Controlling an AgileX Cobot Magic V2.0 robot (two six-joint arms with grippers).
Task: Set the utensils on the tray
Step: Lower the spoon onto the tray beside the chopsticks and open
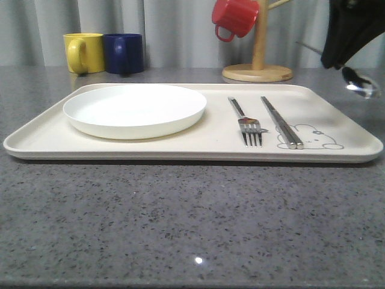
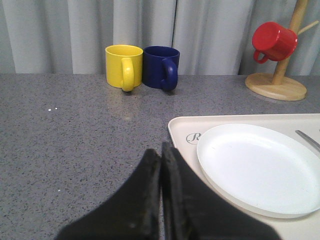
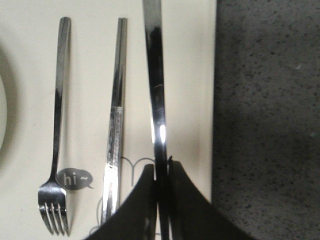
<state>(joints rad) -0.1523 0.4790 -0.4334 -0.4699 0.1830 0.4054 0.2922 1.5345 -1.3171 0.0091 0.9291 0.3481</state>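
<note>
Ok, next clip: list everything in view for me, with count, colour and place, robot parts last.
tray: one, cream, on the grey table
plate: one, white, left part of tray
fork: one, silver, on tray right of plate
chopsticks: one pair, metal, on tray right of fork
spoon: one, shiny metal, held above tray's right part
mugs: yellow and blue at back left; red hanging on wooden stand
left gripper: black, shut, empty, near tray's left edge
right gripper: black, shut on spoon
</note>
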